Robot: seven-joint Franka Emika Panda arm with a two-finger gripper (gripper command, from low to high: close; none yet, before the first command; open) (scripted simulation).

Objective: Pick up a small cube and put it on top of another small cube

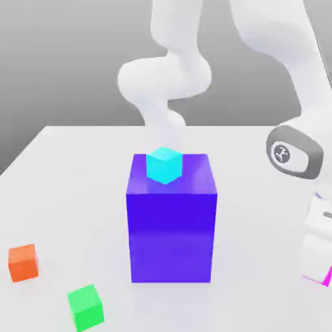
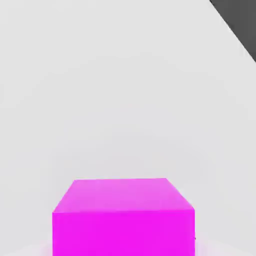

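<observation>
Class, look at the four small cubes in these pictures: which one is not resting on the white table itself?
The small cyan cube. It sits on top of the big blue-violet block, while the small orange cube, small green cube and small magenta cube lie on the table.

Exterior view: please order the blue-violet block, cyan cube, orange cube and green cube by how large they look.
1. Blue-violet block, clearly largest.
2. Cyan cube, green cube and orange cube look about alike; they lie at different depths from the camera, so I would not rank them.
</observation>
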